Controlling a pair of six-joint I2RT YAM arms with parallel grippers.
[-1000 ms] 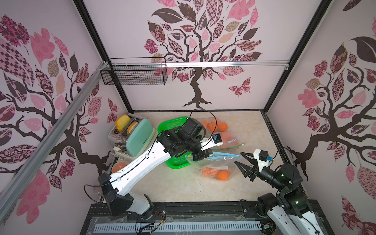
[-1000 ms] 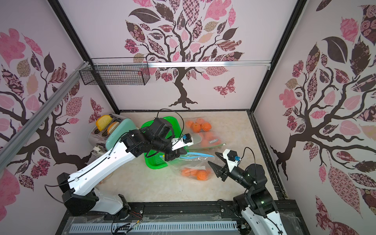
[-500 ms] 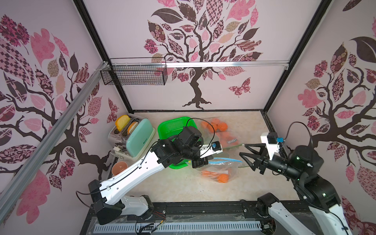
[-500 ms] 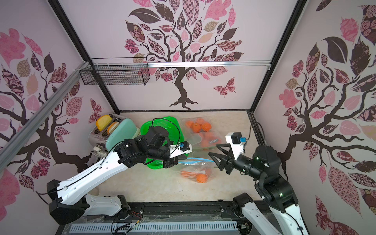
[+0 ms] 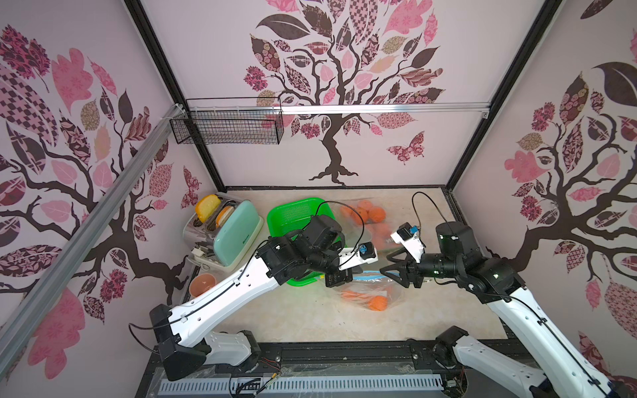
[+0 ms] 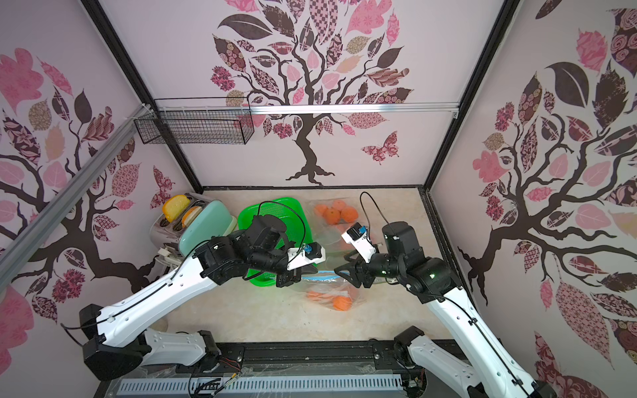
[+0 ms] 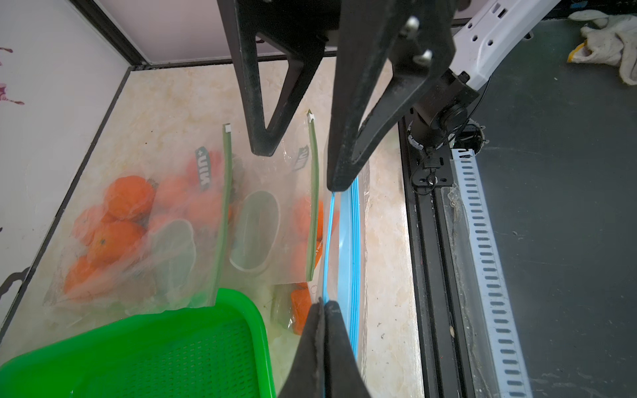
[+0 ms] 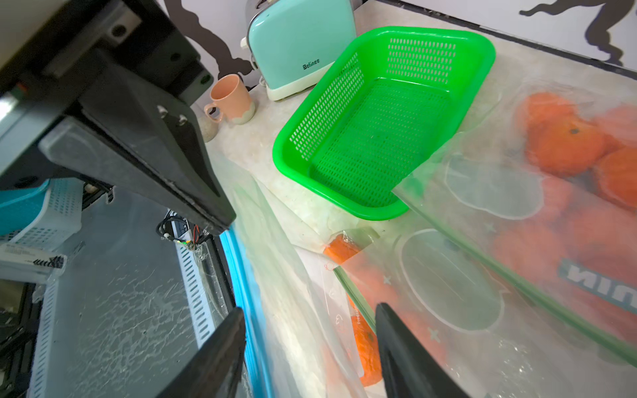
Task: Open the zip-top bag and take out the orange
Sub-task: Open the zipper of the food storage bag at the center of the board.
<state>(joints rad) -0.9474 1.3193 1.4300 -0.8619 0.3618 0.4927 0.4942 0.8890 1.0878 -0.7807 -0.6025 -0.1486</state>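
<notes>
While my left gripper (image 7: 324, 306) clamps the bag (image 5: 365, 286), my right gripper (image 8: 308, 310) gapes.
It sits at the left one's 3 o'clock, the orange (image 5: 377, 303) at 4.

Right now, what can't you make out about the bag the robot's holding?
- Blue seal of the zip-top bag: left wrist view, the shut left gripper covers its end; parted or sealed, unclear.
- Oranges inside: both top views, crumpled plastic blurs them; count unclear.
- Right gripper, open: right wrist view, one finger overlaps the seal; touching or not, unclear.
</notes>
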